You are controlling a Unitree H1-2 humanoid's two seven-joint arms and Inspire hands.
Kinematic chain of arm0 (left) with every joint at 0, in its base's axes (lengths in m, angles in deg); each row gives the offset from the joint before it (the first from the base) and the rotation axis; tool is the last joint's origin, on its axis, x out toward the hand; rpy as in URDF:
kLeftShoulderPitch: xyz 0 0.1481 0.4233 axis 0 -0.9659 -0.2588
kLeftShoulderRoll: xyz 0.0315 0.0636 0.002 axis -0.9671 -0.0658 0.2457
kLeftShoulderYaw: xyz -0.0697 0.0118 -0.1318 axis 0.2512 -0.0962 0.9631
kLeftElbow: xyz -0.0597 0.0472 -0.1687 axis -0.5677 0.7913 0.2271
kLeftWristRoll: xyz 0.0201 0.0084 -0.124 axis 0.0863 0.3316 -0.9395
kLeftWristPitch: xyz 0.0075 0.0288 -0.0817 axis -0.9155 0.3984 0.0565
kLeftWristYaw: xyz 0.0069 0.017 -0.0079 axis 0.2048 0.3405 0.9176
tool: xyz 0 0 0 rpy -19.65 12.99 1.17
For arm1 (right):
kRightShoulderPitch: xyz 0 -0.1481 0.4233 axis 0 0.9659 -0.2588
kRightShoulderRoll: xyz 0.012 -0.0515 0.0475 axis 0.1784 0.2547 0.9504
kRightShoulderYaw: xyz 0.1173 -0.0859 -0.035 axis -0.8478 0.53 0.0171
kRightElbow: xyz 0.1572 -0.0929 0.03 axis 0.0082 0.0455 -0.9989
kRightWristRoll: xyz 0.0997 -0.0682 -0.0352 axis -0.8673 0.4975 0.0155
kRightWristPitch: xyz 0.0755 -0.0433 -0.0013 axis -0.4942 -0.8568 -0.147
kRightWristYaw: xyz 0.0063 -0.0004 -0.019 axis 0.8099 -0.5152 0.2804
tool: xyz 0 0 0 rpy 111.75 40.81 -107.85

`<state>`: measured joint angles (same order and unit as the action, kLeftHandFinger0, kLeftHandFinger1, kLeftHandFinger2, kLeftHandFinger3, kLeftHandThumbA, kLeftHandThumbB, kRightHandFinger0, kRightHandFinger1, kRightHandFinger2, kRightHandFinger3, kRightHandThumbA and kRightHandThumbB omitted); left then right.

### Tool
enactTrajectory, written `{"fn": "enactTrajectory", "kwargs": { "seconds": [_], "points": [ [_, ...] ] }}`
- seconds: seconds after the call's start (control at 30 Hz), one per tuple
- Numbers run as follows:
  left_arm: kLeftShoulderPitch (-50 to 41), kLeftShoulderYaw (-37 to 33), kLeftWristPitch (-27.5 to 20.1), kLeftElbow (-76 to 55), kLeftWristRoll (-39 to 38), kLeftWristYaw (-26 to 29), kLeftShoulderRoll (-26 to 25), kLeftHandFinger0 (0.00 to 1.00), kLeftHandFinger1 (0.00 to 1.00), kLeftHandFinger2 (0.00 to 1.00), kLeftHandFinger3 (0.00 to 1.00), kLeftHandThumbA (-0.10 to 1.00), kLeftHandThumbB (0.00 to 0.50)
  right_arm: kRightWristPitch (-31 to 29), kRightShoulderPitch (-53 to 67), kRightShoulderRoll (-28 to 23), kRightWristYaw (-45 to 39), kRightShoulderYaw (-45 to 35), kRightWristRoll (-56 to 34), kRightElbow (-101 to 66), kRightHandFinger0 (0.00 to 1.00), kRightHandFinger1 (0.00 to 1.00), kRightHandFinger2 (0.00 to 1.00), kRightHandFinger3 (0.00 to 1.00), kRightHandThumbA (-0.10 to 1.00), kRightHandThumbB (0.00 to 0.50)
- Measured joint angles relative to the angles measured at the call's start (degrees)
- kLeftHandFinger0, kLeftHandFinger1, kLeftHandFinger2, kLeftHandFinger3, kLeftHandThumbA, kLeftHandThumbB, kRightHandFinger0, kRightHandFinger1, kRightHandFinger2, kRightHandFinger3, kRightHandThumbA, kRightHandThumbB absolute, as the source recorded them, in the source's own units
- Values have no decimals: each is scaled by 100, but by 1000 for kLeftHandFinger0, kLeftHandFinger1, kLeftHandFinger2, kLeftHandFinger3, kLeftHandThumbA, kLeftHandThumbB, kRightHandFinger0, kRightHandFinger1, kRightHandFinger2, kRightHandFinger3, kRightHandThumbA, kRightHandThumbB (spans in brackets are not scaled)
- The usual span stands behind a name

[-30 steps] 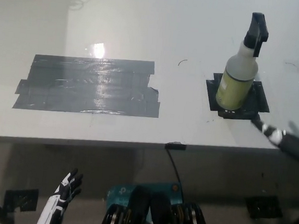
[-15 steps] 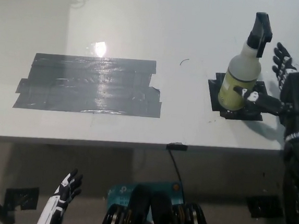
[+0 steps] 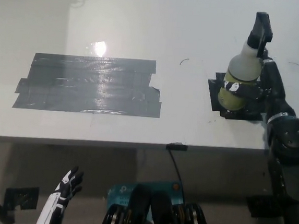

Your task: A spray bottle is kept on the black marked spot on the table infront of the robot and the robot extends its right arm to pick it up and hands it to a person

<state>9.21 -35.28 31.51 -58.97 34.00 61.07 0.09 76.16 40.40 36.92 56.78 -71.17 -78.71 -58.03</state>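
**Right hand open around the spray bottle**

The white left hand (image 3: 64, 188) is hanging below the table edge at lower left, fingers spread, holding nothing. A wide grey tape patch (image 3: 89, 84) is lying on the white table (image 3: 146, 28). The spray bottle (image 3: 242, 73) is standing upright on the black marked spot (image 3: 216, 97), where the black right hand (image 3: 256, 87) is open, its fingers and thumb on either side of the bottle's body.

Wide grey tape patch (image 3: 89, 84), black cable (image 3: 174, 165), teal device (image 3: 124, 192)

Right hand (image 3: 260, 86) now around spray bottle (image 3: 240, 78).
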Motion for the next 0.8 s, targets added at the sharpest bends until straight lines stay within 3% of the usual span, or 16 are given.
{"fn": "enactTrajectory", "kwargs": {
  "seconds": [0.23, 0.27, 0.3, 0.33, 0.37, 0.4, 0.43, 0.5, 0.57, 0.6, 0.67, 0.8],
  "points": [
    [55, 12, 1, -12, -2, -2, -3, 1000, 1000, 1000, 1000, 1000, 342, -141, -96, 27, 225, 101, 116, 815, 1000, 1000, 1000, 1000, 979, 357],
    [60, 13, 1, -16, -2, -3, -4, 1000, 1000, 1000, 1000, 1000, 342, -181, -132, 34, 250, 101, 125, 973, 1000, 1000, 1000, 1000, 883, 359],
    [64, 14, 2, -30, -2, -2, -4, 1000, 1000, 1000, 1000, 1000, 343, -237, -188, 38, 277, 98, 127, 1127, 1000, 1000, 1000, 1000, 717, 356],
    [66, 15, 2, -39, -2, -2, -4, 1000, 1000, 1000, 1000, 1000, 344, -319, -237, 45, 305, 77, 122, 1260, 925, 913, 1000, 1000, 678, 352],
    [74, 18, 4, -50, -2, -2, -5, 1000, 1000, 1000, 1000, 1000, 345, -413, -325, 65, 346, 12, 105, 1427, 490, 455, 555, 891, 340, 152],
    [78, 19, 3, -58, -1, -2, -6, 1000, 1000, 1000, 1000, 1000, 347, -451, -372, 92, 380, -46, 90, 1497, 35, 104, 301, 494, 79, 199],
    [83, 19, 3, -60, -1, -2, -6, 1000, 1000, 1000, 1000, 1000, 348, -488, -434, 180, 476, -243, 9, 1587, 7, 42, 262, 354, -64, 170],
    [95, 18, 4, -59, 3, -3, -6, 1000, 1000, 1000, 1000, 1000, 346, -538, -511, 349, 696, -576, -104, 1620, 0, 60, 360, 404, -99, 149],
    [114, 17, 3, -58, 2, -3, -6, 1000, 1000, 1000, 1000, 1000, 343, -551, -532, 437, 811, -765, -193, 1600, 0, 135, 559, 630, -100, 167],
    [122, 18, 3, -58, 2, -3, -6, 1000, 1000, 1000, 1000, 1000, 341, -559, -531, 478, 839, -845, -249, 1574, 0, 189, 656, 680, -87, 186],
    [149, 17, 4, -58, 5, -3, -15, 1000, 1000, 1000, 1000, 1000, 349, -563, -503, 627, 880, -1077, -430, 1366, 0, 245, 708, 662, -85, 189],
    [198, 12, 9, -59, 30, -2, -13, 1000, 1000, 1000, 1000, 1000, 343, -564, -454, 797, 860, -1255, -713, 788, 0, 282, 704, 612, 0, 226]
  ]
}}
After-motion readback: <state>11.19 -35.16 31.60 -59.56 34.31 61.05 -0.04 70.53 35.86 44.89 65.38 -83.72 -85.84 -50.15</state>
